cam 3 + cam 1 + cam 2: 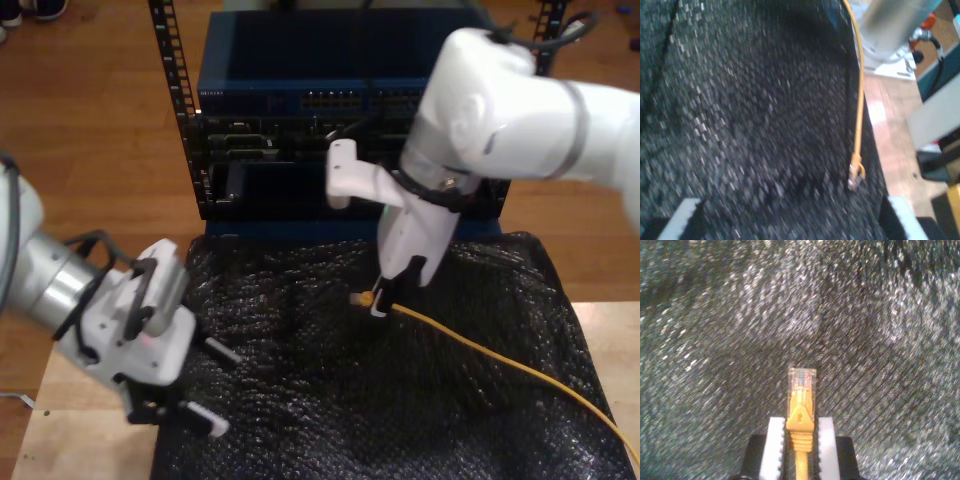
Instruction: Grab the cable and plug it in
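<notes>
Above the black bubbly sheet (330,400), my second gripper (801,432) pinches the cable (500,360) just behind its clear plug (801,382). My first gripper (205,385) hangs spread open at the exterior view's left. I can read no writing on the blue rack (300,90).

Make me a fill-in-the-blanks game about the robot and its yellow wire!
1. My second gripper is shut on the ____ cable.
2. The cable's clear plug sticks out past the gripper's ____ fingertips.
3. Under the plug lies a shiny ____ bubble-wrap sheet.
4. In the exterior view, the blue network rack stands ____ the sheet.

Missing words: yellow-orange; white; black; behind
</notes>
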Available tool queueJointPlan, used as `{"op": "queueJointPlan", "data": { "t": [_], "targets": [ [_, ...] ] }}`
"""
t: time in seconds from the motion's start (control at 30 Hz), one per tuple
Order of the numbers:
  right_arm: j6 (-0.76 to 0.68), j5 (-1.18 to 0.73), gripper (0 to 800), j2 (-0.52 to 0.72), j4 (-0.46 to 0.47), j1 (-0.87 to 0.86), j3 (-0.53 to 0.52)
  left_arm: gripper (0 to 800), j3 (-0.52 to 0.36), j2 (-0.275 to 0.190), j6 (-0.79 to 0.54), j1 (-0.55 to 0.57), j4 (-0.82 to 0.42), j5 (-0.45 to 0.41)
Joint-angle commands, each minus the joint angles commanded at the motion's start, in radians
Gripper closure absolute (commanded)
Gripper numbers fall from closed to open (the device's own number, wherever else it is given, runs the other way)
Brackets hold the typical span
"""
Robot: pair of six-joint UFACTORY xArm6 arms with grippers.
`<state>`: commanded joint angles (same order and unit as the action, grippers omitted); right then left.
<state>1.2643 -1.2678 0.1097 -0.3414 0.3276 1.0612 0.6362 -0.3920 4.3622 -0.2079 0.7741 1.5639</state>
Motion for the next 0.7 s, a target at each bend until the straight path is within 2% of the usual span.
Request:
{"op": "queueJointPlan", "data": {
  "t": [0.17,0.3,0.5,0.7],
  "targets": [
    [0.04,-0.003,796,0.066,-0.031,-0.028,-0.04,0,0.012,0.02,0.009,0.048,0.055,-0.032],
    [0.064,-0.031,796,0.089,-0.071,-0.052,-0.046,0,0.072,0.058,0.028,0.052,0.077,-0.037],
    [0.069,-0.046,796,0.095,-0.075,-0.06,-0.046,0,0.16,0.124,0.06,0.08,0.117,-0.038],
    [0.069,-0.048,796,0.126,-0.077,-0.08,-0.043,0,0.213,0.163,0.071,0.133,0.186,-0.055]
  ]
}}
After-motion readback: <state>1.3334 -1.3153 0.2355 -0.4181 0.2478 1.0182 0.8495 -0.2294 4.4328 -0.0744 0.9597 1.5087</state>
